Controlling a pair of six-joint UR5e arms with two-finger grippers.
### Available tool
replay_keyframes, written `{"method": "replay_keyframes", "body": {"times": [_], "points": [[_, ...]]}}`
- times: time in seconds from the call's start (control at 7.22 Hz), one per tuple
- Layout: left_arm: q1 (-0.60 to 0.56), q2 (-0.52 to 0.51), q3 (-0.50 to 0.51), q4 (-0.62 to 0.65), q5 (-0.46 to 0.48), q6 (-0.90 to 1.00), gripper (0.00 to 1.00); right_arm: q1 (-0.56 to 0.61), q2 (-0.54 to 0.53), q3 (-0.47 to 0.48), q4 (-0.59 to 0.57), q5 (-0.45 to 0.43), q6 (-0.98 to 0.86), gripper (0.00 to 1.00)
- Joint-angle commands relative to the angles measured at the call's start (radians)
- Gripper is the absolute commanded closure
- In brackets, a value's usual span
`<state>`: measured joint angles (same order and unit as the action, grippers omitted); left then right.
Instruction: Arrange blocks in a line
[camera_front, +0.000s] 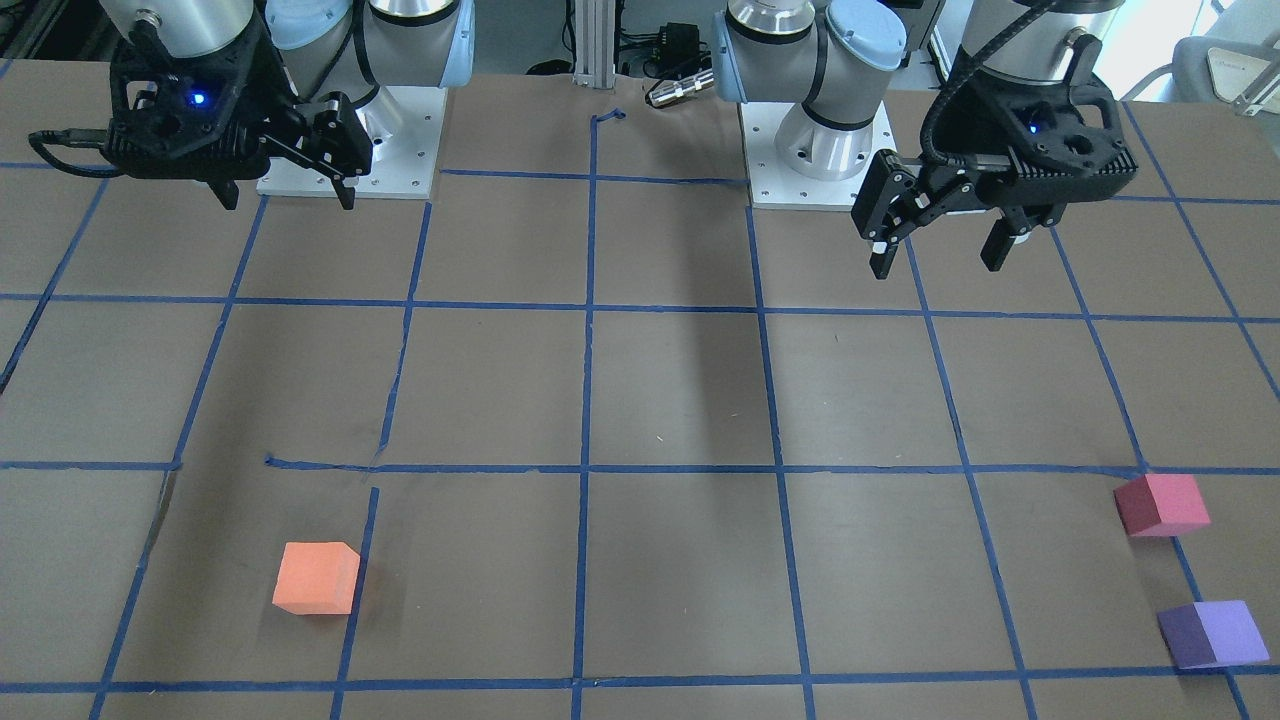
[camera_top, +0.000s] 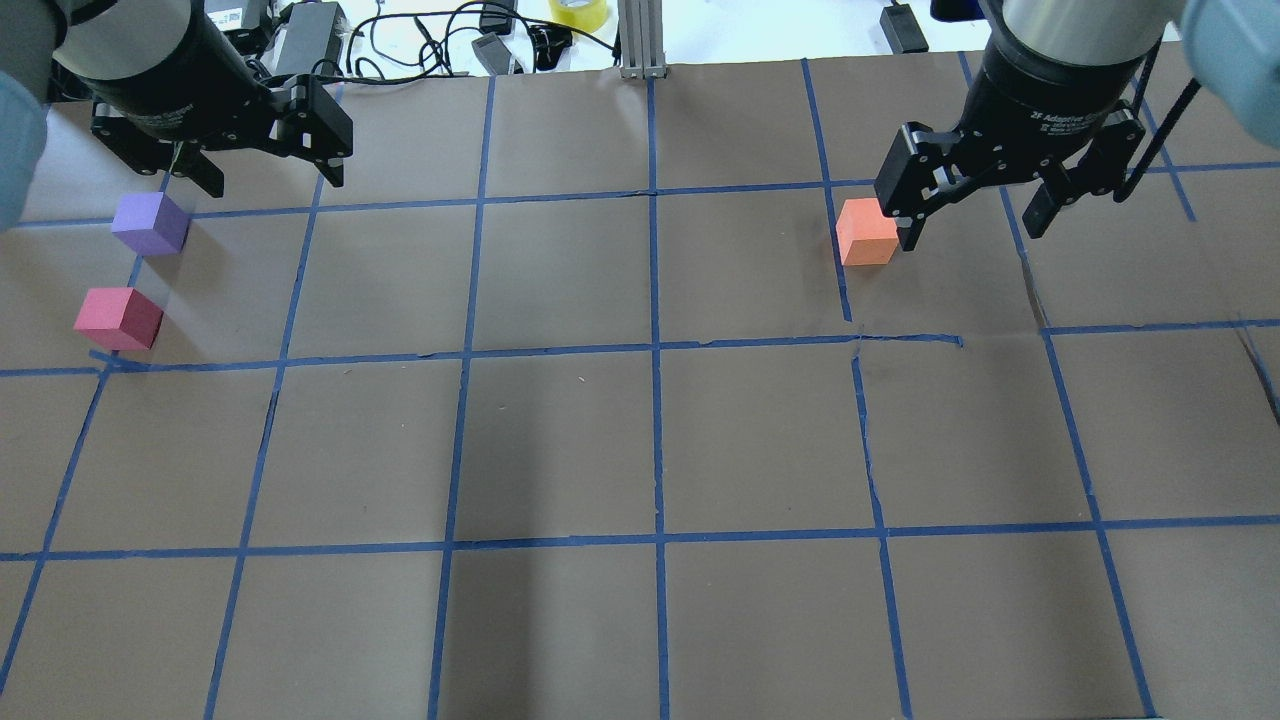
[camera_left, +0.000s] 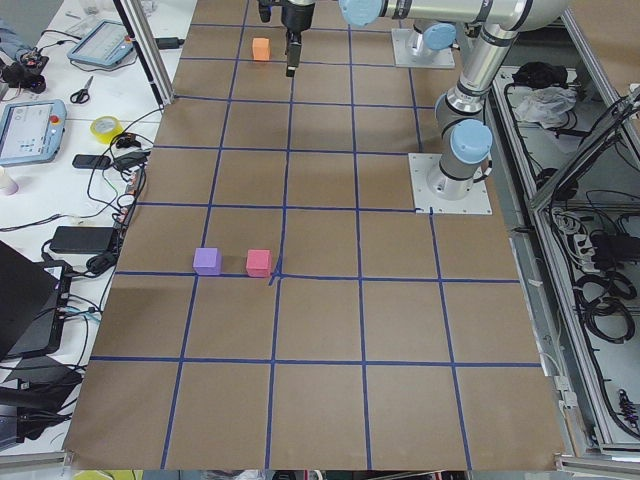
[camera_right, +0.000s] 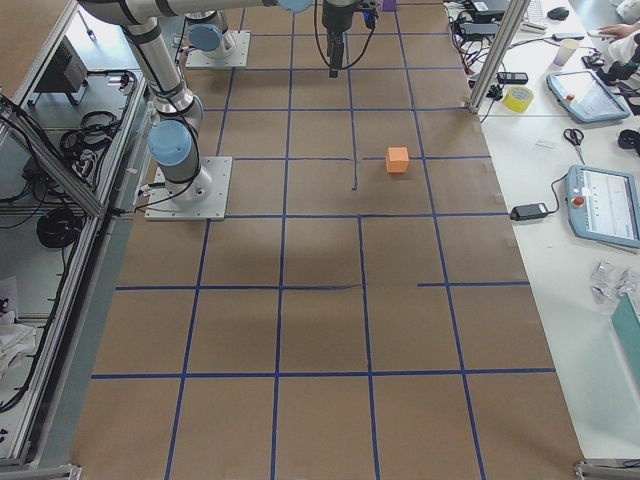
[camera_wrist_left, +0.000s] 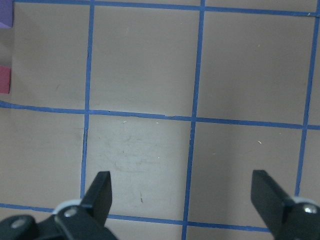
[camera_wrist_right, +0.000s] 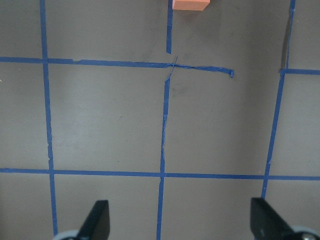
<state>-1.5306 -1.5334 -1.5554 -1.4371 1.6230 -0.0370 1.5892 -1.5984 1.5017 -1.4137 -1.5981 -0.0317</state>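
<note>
1. Blocks: three small matte cubes of equal size, plain-faced and sharp-edged. The orange block (camera_front: 316, 578), the crimson block (camera_front: 1160, 505) and the purple block (camera_front: 1213, 634) all lie flat on the brown worktop (camera_front: 680, 400)
2. The orange block sits alone on my right side, far out from my base, just beside a line of blue tape (camera_front: 352, 620). Crimson and purple sit near each other but apart at my left edge, purple the farther out
3. My left claw (camera_front: 938, 262) and right claw (camera_front: 288, 200) hang near my base, fingers spread wide with nothing between them
4. My left wrist view cuts crimson and purple to slivers at its edge, and my right wrist view cuts orange off at its top edge. Overhead, one right finger overlaps orange's corner
</note>
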Motion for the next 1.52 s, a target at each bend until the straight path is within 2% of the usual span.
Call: {"method": "replay_keyframes", "body": {"times": [0.0,1.39], "points": [[0.004,-0.004,0.003,-0.006,-0.041,0.000,0.00,0.000,0.000,0.000,-0.001,0.000,-0.002,0.00],[0.003,0.013,-0.002,-0.014,-0.038,0.003,0.00,0.000,0.011,0.000,-0.014,-0.005,-0.010,0.00]]}}
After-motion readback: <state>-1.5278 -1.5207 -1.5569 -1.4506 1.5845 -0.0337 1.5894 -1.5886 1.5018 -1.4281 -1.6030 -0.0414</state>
